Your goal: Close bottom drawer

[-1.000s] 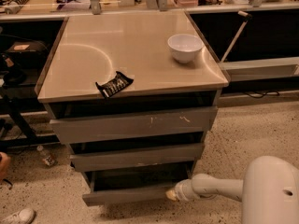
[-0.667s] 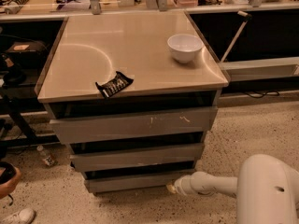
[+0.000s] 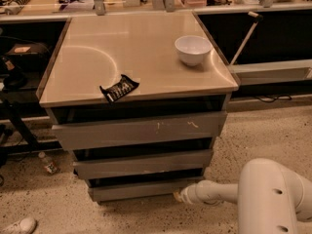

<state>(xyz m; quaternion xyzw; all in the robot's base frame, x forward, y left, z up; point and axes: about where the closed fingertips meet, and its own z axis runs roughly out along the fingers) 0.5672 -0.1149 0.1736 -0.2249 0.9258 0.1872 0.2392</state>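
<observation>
The bottom drawer is the lowest of three grey drawers in the cabinet. Its plain flat front sits close under the middle drawer, with only a narrow dark gap above it. The top drawer is the widest and has pale scratch marks. My gripper is at the end of the white arm, low near the floor, against the bottom drawer's front at its right end.
A white bowl and a black snack packet lie on the cabinet top. A plastic bottle lies on the speckled floor at the left. A white shoe is at bottom left. Dark shelving stands behind.
The bottom drawer has slid back into the cabinet from well pulled out to nearly flush. My gripper and arm moved inward with its front.
</observation>
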